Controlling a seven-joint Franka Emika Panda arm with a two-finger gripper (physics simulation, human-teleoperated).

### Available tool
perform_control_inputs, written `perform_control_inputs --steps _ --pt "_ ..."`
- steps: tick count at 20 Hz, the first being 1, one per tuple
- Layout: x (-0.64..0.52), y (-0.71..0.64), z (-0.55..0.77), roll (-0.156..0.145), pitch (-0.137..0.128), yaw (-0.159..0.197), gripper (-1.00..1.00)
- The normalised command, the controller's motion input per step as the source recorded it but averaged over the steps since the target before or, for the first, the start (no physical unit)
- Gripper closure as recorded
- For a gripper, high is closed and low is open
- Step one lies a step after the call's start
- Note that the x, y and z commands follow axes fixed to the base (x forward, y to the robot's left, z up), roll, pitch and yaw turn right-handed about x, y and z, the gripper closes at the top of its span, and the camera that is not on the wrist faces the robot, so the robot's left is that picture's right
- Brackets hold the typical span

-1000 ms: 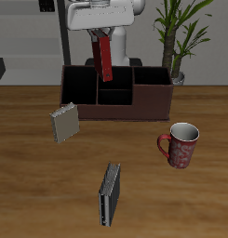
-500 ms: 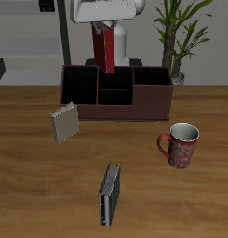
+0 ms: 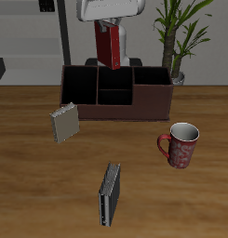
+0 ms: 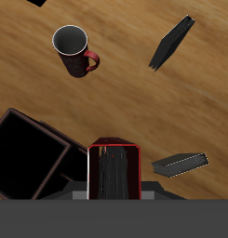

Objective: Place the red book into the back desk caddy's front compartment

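My gripper [image 3: 109,22] is shut on the dark-red book [image 3: 109,46] and holds it upright in the air above the back of the dark-brown desk caddy [image 3: 148,101]. The book's lower edge hangs just above the caddy's rear cells. The small squarish front compartment [image 3: 114,96] lies below and a little nearer the table's front edge. In the wrist view the red book [image 4: 114,171] hangs between the fingers, over a corner of the caddy [image 4: 32,156].
A grey-beige book [image 3: 64,121] stands in front of the caddy's end. A black book [image 3: 110,193] stands near the table's front edge. A red patterned mug [image 3: 181,144] stands beside it. A potted plant [image 3: 178,42] stands behind the caddy.
The gripper has lifted the red book higher and turned it, so its broad cover now faces the exterior camera. The other objects have not moved.
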Motion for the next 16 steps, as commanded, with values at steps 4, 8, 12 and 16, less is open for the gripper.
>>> perform_control_inputs --steps 4,8,12,16 --pt "-0.21 -0.01 -0.22 -0.023 0.046 0.093 1.00" --pt "-0.20 0.00 -0.18 -0.020 0.019 0.133 1.00" --pt "-0.20 0.00 -0.14 -0.005 0.014 0.139 1.00" --pt "-0.02 -0.02 0.05 -0.004 0.004 0.120 1.00"
